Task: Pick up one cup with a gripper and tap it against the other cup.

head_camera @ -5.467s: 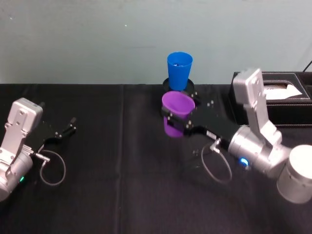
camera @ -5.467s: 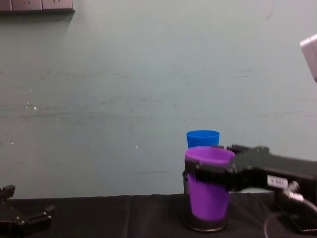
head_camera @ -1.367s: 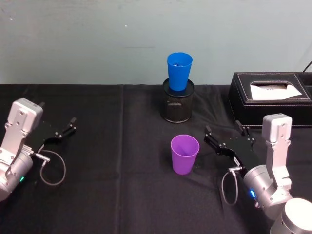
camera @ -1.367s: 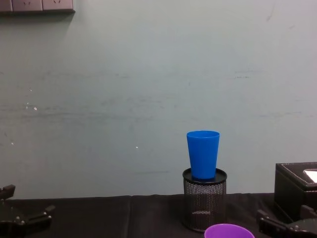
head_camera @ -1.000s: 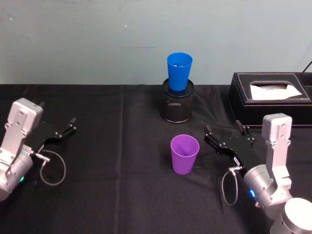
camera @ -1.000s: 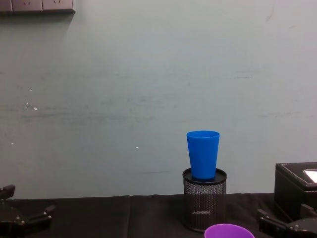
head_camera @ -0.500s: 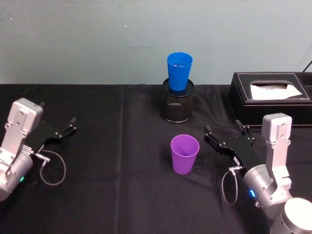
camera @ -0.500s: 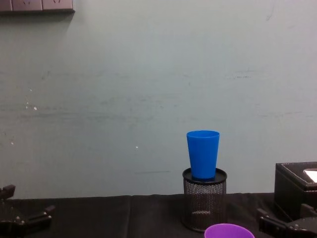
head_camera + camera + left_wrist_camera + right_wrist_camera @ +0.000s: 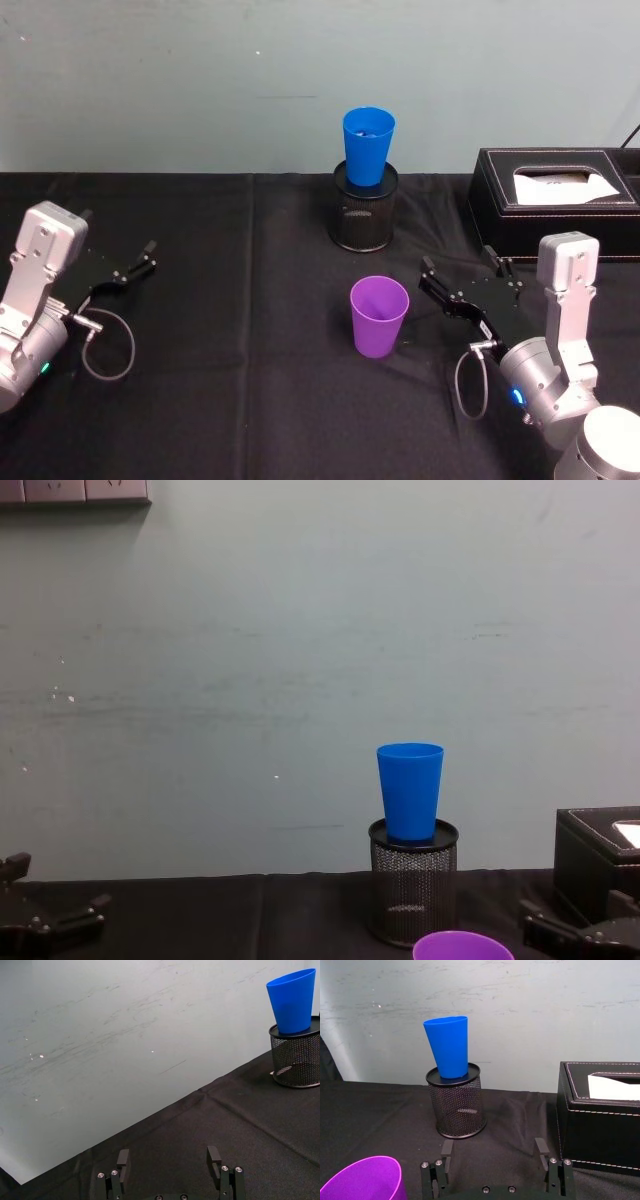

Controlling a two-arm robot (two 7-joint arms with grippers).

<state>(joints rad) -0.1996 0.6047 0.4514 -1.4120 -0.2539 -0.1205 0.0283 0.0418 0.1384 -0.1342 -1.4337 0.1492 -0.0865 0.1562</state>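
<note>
The purple cup [image 9: 379,316] stands upright on the black cloth, free of any grip; its rim shows in the chest view [image 9: 462,947] and the right wrist view [image 9: 362,1180]. The blue cup [image 9: 367,146] sits upright on top of a black mesh pen holder [image 9: 365,207] behind it, seen too as the blue cup [image 9: 410,791] and the blue cup [image 9: 447,1046]. My right gripper [image 9: 467,276] rests open to the right of the purple cup, a short gap apart, with nothing between its fingers. My left gripper [image 9: 118,260] lies open at the far left.
A black tissue box [image 9: 556,203] stands at the back right, beside the right arm. The mesh pen holder [image 9: 413,882] sits a short way in front of the wall. Cable loops hang under both wrists. Open black cloth lies between the left arm and the cups.
5.5 s ago my right gripper held the purple cup up against the blue cup. Now the purple cup stands on the cloth and the gripper is open and drawn back. The last second shows no motion.
</note>
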